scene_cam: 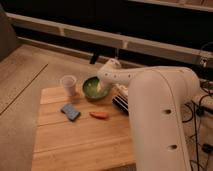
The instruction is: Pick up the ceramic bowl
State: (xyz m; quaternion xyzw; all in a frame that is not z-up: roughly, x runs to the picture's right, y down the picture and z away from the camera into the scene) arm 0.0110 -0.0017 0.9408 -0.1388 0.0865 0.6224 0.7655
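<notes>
The ceramic bowl (92,88), green inside with a darker rim, sits near the back of the wooden table (75,142). My white arm reaches from the right and its end covers the bowl's right rim. My gripper (105,89) is at the bowl's right side, mostly hidden behind the arm's wrist. The small whitish cup (68,85) stands just left of the bowl.
A blue rectangular object (70,112) lies left of centre. An orange carrot-like item (99,115) lies in front of the bowl. A dark striped packet (120,104) lies right of the bowl, partly under my arm. A railing runs behind the table.
</notes>
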